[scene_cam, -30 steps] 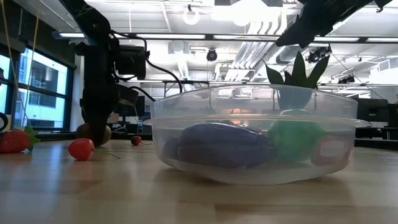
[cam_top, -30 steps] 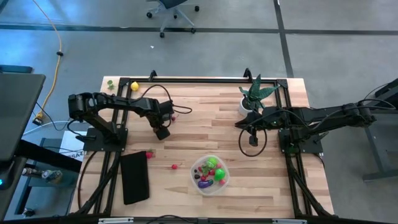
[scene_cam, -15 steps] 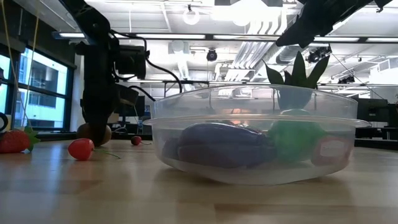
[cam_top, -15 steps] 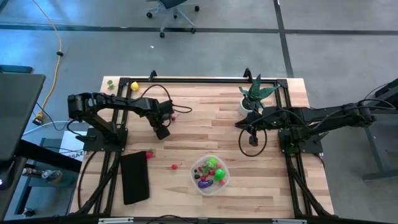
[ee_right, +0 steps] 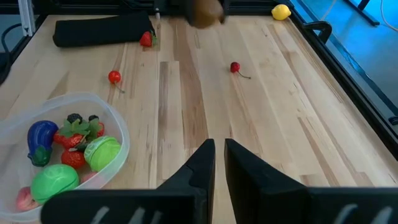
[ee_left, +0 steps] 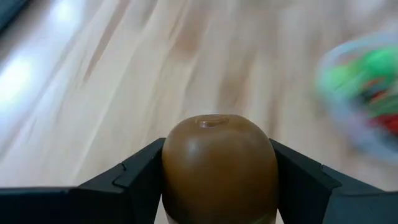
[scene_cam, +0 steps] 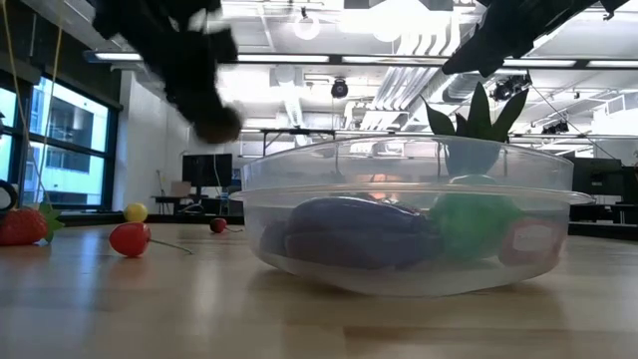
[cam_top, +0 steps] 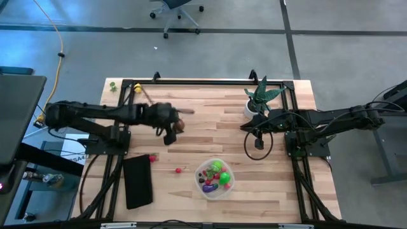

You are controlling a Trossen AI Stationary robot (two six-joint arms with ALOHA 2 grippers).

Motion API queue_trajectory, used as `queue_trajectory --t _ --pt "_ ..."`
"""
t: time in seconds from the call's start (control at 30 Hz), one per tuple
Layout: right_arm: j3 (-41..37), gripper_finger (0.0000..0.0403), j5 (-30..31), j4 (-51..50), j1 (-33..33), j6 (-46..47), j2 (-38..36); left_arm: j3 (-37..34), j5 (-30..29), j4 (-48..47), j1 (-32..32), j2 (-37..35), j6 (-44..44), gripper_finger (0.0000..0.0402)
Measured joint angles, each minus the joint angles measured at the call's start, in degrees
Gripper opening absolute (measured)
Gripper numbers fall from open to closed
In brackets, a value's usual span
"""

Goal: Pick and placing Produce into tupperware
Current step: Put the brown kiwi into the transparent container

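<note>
My left gripper (cam_top: 173,129) hangs above the middle left of the table, shut on a brown, egg-shaped piece of produce (ee_left: 219,167). That piece also shows in the high view (cam_top: 180,124) and the low view (scene_cam: 216,122). The clear round tupperware (cam_top: 214,178) stands near the front edge and holds a purple piece, two green pieces and small red ones. Loose on the wood lie a red piece (cam_top: 179,170), a strawberry (cam_top: 152,158) and a yellow piece (cam_top: 137,88). My right gripper (ee_right: 219,155) is shut and hangs over the right half of the table. My left gripper pinches the brown piece by its two opposite sides (ee_left: 168,177) between its two fingers (ee_left: 140,177). The fingers slant downward from the table's left side. The piece is lifted clear of the table, its rounded end (ee_left: 214,124) pointing away from the wrist.
A flat black rectangle (cam_top: 138,181) lies at the front left. A spiky green plant in a white pot (cam_top: 259,98) stands at the back right. A small red cherry (ee_right: 234,66) lies on the wood between the arms. Bare wood stretches between the tupperware and the plant.
My left gripper has risen from the table with the brown piece, tipping from pointing straight down to slanting. The piece, on the wood before, now hangs clear above it. The move is fast and blurred. My right arm has kept still.
</note>
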Motion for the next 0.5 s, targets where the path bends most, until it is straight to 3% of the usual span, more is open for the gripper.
queue_trajectory --t 0.27,0.5 --pt "0.02 0.0026 0.0 0.0 0.01 0.01 -0.02 0.17 -8.18 19.35 -17.23 2.5 1.87 0.0231" --pt "0.02 0.0026 0.0 -0.35 0.01 0.01 0.0 6.93 -10.63 20.58 -26.38 15.96 4.1 0.0235"
